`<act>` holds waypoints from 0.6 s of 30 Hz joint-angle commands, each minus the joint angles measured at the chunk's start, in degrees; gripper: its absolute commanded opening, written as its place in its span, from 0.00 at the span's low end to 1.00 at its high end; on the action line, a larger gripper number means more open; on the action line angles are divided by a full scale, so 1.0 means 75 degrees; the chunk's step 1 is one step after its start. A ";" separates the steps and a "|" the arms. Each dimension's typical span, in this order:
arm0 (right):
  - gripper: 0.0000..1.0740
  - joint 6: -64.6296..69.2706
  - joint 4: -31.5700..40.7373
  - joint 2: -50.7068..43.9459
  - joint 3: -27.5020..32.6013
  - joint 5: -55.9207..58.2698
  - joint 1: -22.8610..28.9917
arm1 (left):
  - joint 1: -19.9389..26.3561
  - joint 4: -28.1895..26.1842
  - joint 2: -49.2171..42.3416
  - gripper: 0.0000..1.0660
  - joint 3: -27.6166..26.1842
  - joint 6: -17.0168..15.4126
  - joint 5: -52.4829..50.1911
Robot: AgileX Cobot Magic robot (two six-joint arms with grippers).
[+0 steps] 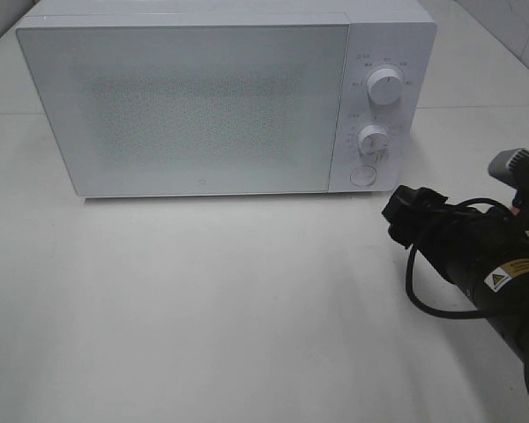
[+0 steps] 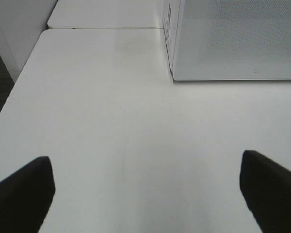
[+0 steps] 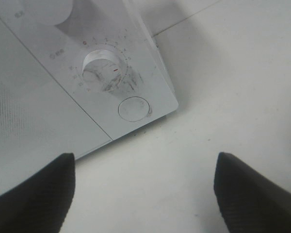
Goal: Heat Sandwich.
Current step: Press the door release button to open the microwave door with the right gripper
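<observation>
Black right arm (image 1: 485,264) leans in at 4 o'clock of the white microwave (image 1: 388,35), its right gripper (image 3: 145,160) spread wide, empty, facing the round button (image 3: 134,108) under the lower dial (image 3: 104,68). The left gripper (image 2: 145,162) gapes empty over open table (image 2: 111,121) around 8 o'clock, microwave corner ahead. The door (image 1: 185,115) is shut; the sandwich shows nowhere, perhaps behind it.

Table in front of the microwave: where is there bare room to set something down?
The wide stretch of table in front of the microwave door is bare, across to the left. It is crowded only at the right, where the right arm reaches in.
</observation>
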 commanded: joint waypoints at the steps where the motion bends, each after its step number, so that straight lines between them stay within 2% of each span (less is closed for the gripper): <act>1: 0.71 0.1436 0.0000 0.0000 -0.0008 -0.0863 0.0038 | -0.0008 -0.0015 -0.0199 0.92 0.0023 -0.0008 -0.0046; 4: 0.71 0.3484 0.0000 0.0000 -0.0008 -0.0863 0.0038 | -0.0008 -0.0015 -0.0199 0.92 0.0023 -0.0008 -0.0046; 10: 0.70 0.5546 0.0000 0.0000 -0.0008 -0.0863 0.0038 | -0.0008 -0.0015 -0.0199 0.92 0.0023 -0.0008 -0.0046; 15: 0.62 0.6914 0.0000 0.0000 -0.0008 -0.0840 0.0038 | -0.0008 -0.0015 -0.0199 0.92 0.0023 -0.0008 -0.0046; 18: 0.47 0.7662 0.0000 0.0000 -0.0008 -0.0802 0.0038 | -0.0008 -0.0015 -0.0199 0.92 0.0023 -0.0008 -0.0046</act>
